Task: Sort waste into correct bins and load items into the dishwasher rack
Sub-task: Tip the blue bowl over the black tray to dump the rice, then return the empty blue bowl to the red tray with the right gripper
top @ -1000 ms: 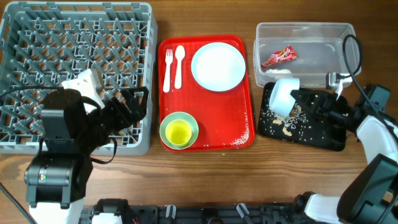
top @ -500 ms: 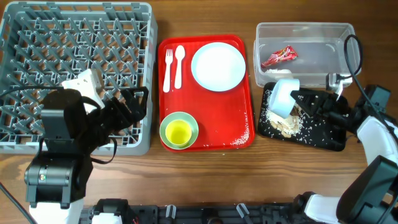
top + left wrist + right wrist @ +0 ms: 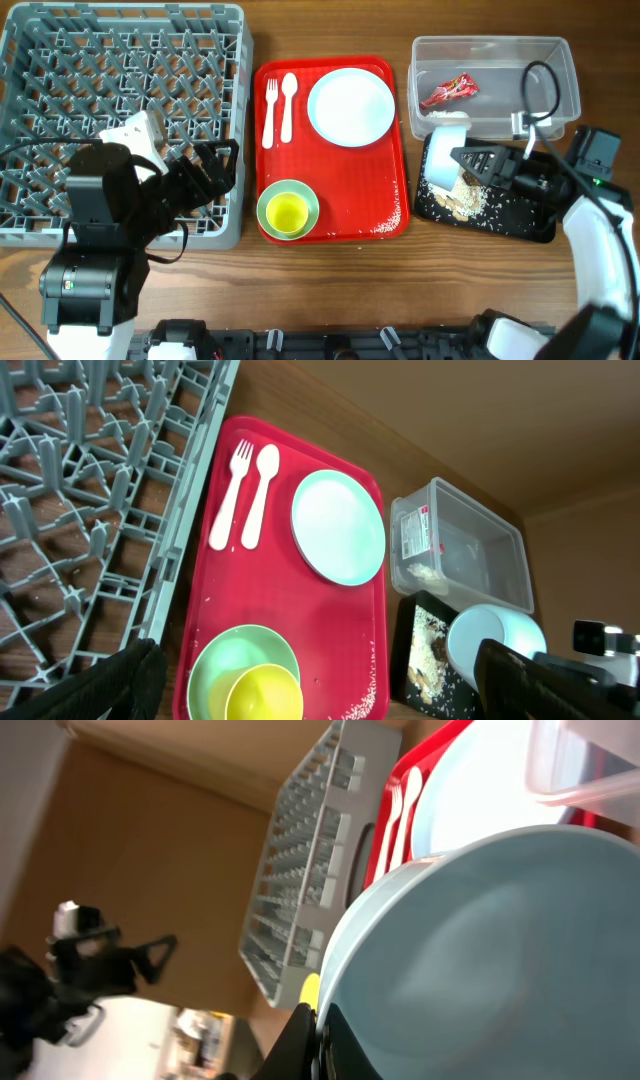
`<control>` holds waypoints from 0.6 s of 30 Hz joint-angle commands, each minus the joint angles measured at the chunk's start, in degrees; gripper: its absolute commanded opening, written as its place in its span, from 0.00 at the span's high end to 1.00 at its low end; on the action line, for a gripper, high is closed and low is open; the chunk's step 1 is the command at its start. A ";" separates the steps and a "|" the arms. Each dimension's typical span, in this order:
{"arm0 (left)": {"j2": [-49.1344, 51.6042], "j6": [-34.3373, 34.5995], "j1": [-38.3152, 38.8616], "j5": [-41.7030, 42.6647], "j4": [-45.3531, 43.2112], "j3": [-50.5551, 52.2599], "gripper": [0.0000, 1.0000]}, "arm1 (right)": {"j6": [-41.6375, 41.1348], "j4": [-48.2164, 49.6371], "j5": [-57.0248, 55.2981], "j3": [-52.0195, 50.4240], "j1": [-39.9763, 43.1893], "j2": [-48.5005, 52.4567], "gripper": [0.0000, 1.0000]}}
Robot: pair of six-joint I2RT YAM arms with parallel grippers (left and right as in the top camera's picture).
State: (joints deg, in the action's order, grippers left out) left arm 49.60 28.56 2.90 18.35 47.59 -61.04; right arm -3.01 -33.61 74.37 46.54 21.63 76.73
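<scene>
My right gripper (image 3: pixel 470 160) is shut on the rim of the pale-blue bowl (image 3: pixel 446 155), held tipped on its side over the flat black tray (image 3: pixel 520 215), where whitish crumbs and brown bits (image 3: pixel 462 200) lie. The bowl fills the lower right of the right wrist view (image 3: pixel 480 950). The red wrapper (image 3: pixel 449 91) lies in the clear tub (image 3: pixel 495 55). On the red serving tray (image 3: pixel 380 215) are the pale-blue plate (image 3: pixel 351 106), white fork (image 3: pixel 269 110), white spoon (image 3: pixel 287 105), and the yellow cup (image 3: pixel 288 213) inside the light-green bowl (image 3: pixel 267 202). My left gripper (image 3: pixel 310 690) is open over the grey rack's (image 3: pixel 60 60) right front edge.
Loose rice crumbs (image 3: pixel 385 222) lie on the red serving tray's front right corner. The clear tub stands behind the black tray at the right. A black cable (image 3: pixel 540 85) loops over the tub. Bare wood runs along the table's front edge (image 3: pixel 330 275).
My right gripper has tilted the pale-blue bowl further and shifted slightly back and left. More crumbs and brown bits now lie on the black tray. The left arm has not moved.
</scene>
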 commanded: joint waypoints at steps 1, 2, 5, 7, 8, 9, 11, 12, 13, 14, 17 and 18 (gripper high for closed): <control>-0.09 -1.14 -0.13 0.70 -0.13 -0.96 0.00 | -4.22 -0.79 -16.44 4.24 -8.63 -9.81 0.95; -0.09 -1.14 -0.13 0.70 -0.13 -0.96 0.00 | -5.31 -0.85 -22.25 4.70 -12.46 -12.17 0.95; -0.09 -1.14 -0.13 0.72 -0.13 -0.96 0.00 | -10.05 -1.27 -45.90 4.94 -28.89 -17.00 0.95; -0.09 -1.14 -0.13 0.70 -0.13 -0.96 0.00 | -12.11 -1.53 -57.53 4.85 -38.21 -16.31 0.95; -0.09 -1.14 -0.13 0.72 -0.13 -0.96 0.00 | -12.85 -1.55 -62.45 4.81 -42.62 -15.19 0.95; -0.09 -1.14 -0.13 0.70 -0.13 -0.96 0.00 | -13.75 -1.51 -66.64 4.79 -46.64 -13.44 0.95; -0.09 -1.16 -0.13 0.70 -0.13 -0.96 0.00 | -14.10 -0.76 -72.35 4.79 -52.78 -9.03 0.95; -0.09 -1.14 -0.13 0.70 -0.13 -0.96 0.00 | -14.10 0.02 -74.16 4.79 -54.93 -6.43 0.94; -0.09 -1.14 -0.13 0.70 -0.13 -0.96 0.00 | -14.12 0.96 -75.52 4.79 -56.33 -3.76 0.94; -0.09 -1.14 -0.13 0.70 -0.13 -0.96 0.00 | -14.14 2.01 -76.35 4.79 -57.09 -1.05 0.94; -0.09 -1.14 -0.13 0.70 -0.13 -0.96 0.00 | -15.32 4.57 -76.06 4.90 -57.18 5.73 0.94; -0.09 -1.14 -0.13 0.72 -0.13 -0.96 0.00 | -15.72 5.22 -75.71 4.92 -57.13 7.21 0.91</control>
State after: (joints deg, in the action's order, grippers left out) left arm 49.60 28.58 2.90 18.35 47.59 -61.04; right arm -15.99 -30.15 5.65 51.09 -35.51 78.56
